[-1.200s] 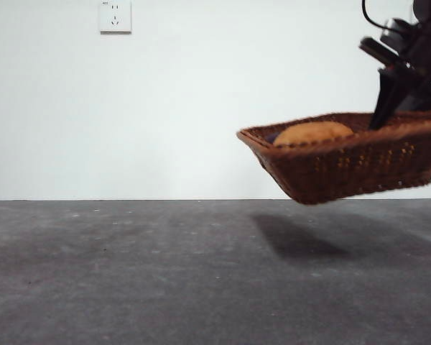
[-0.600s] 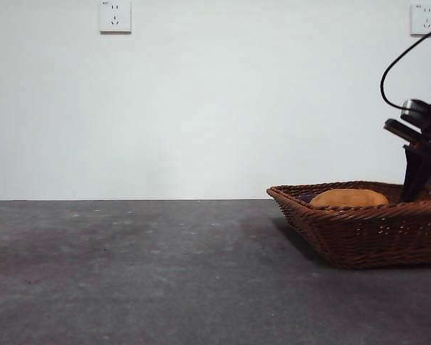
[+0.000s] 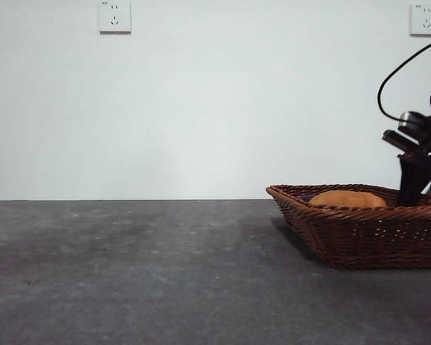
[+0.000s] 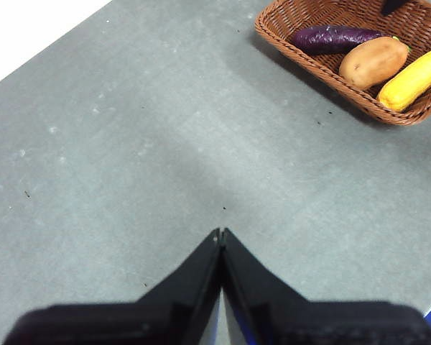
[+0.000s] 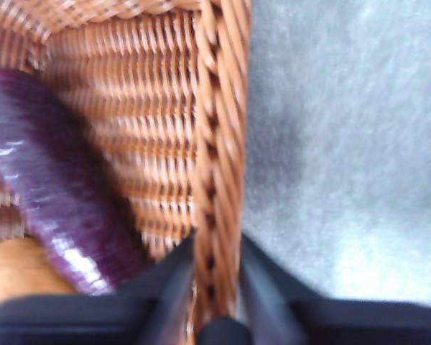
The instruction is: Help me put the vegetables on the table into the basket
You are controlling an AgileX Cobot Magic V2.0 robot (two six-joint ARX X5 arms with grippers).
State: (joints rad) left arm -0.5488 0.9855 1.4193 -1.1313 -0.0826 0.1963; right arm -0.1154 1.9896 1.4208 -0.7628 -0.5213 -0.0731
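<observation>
Basket point(image 3: 366, 233) resting on the counter point(image 3: 129, 273), holding eggplant point(image 4: 334, 37), potato point(image 4: 373, 62) and yellow piece point(image 4: 411, 79); right gripper point(image 5: 214, 277) fingers straddle its rim while opening to release it; left gripper point(image 4: 220, 241) fingers together, well apart from the basket

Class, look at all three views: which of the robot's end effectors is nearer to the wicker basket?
Right. The right end effector straddles the wicker basket rim; the left end effector hangs over bare table, well away.
</observation>
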